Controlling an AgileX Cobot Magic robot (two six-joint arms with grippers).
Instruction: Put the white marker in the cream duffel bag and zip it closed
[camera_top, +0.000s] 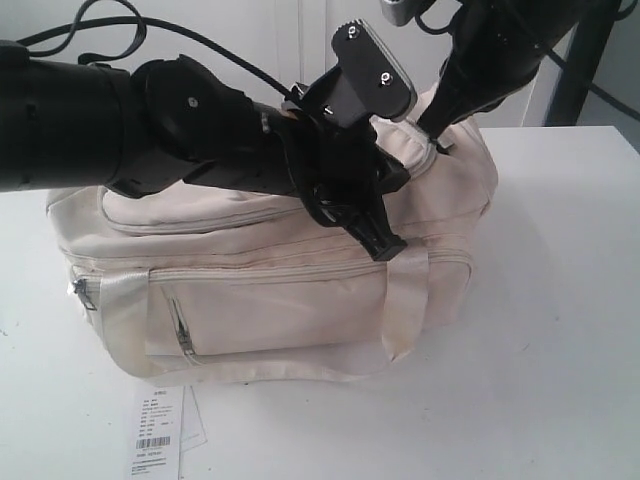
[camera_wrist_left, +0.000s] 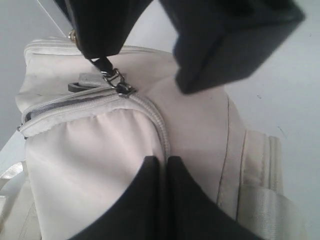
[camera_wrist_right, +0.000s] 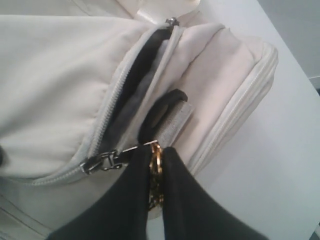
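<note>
Two pincers are closed at the cream duffel bag (camera_top: 260, 290), set at the bench's (camera_top: 540, 350) middle, zip partly open: the right pincer (camera_wrist_right: 156, 155) clamped on the zipper pull (camera_wrist_right: 125, 152), the left pincer (camera_wrist_left: 163, 162) against fabric.

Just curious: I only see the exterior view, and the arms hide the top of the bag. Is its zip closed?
Observer: No. In the right wrist view a stretch of the zip on the cream duffel bag gapes, with black lining showing.
Operator: What is that right arm pinching?
Observer: The right gripper is shut on the zipper pull, at one end of that gap.
Operator: And the left one?
Observer: The left gripper has its fingers together against the bag's cloth, right by the zip line. Whether it pinches cloth, I cannot tell.
</note>
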